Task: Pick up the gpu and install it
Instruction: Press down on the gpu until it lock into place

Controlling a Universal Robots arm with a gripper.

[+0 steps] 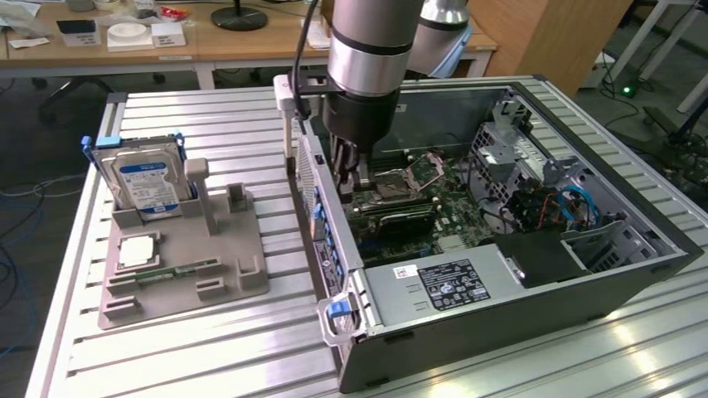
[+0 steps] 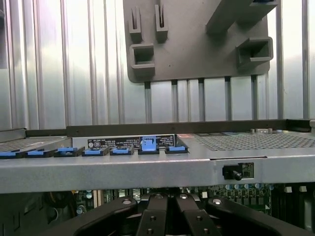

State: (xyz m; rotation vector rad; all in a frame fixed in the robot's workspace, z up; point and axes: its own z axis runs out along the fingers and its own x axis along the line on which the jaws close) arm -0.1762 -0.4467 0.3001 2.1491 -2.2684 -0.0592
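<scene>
Exterior view showed the gripper (image 1: 351,189) inside the computer case (image 1: 619,282), fingers together, just above the gpu (image 1: 396,218); the card stood edge-down on the motherboard (image 1: 448,207), its length running from the rear wall toward the exterior view's right

Ribbed aluminium table (image 1: 221,332), silver slats running lengthwise, also seen in wrist view behind the case wall. Two things sit directly on it. On exterior view's left: grey plastic holder tray (image 1: 182,265) w/ slots; it carries a hard drive (image 1: 144,178) standing upright at far end, a square chip (image 1: 138,250) lying flat mid-tray, a narrow green memory stick (image 1: 177,272) just beside it. On exterior view's right: open black PC case (image 1: 498,215) lying on its side, close to tray but apart, motherboard facing up.
</scene>
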